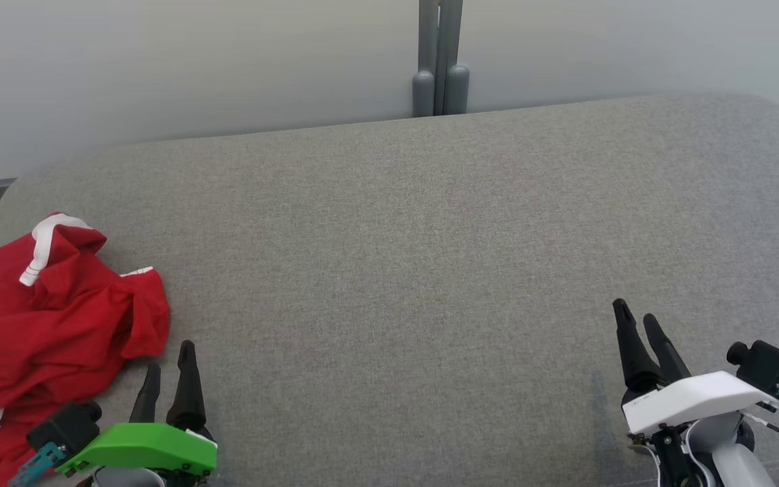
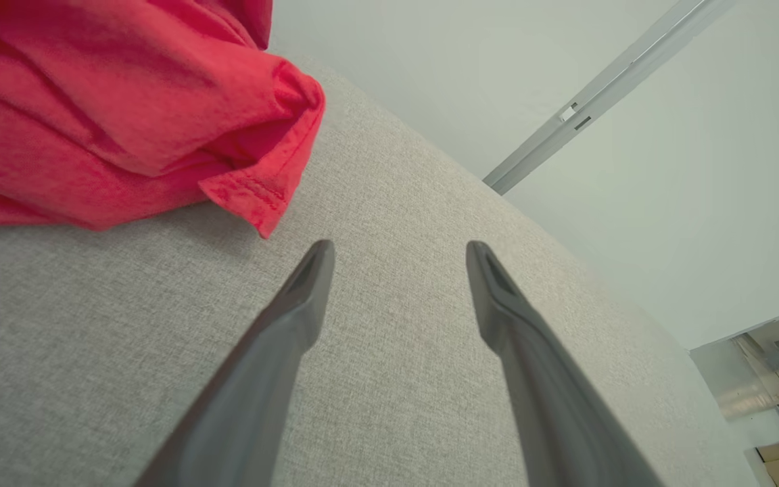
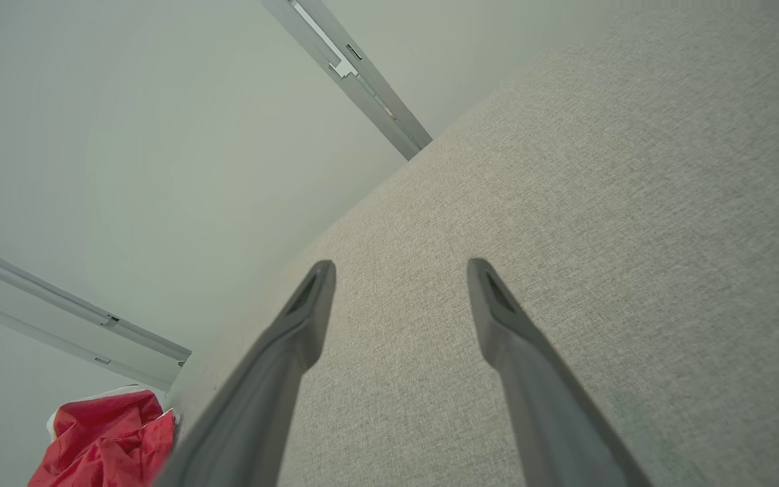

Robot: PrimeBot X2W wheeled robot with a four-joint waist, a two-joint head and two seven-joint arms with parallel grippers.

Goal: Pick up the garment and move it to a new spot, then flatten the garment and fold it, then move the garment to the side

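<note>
The garment lies crumpled at the near left of the grey fabric surface. Its long axis runs near to far, with white trim at the far end and a red hem corner poking right. My left jaws stand apart and empty just beside that corner. My right jaws stand apart and empty at the near right, well apart from it.

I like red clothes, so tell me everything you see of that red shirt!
The garment is bright red cloth, soft and thin-looking, with white trim strips showing. It lies crumpled in a wrinkly heap at the left edge of the grey padded surface. A stitched hem corner points toward the open left gripper, which is close but not touching it.
</note>
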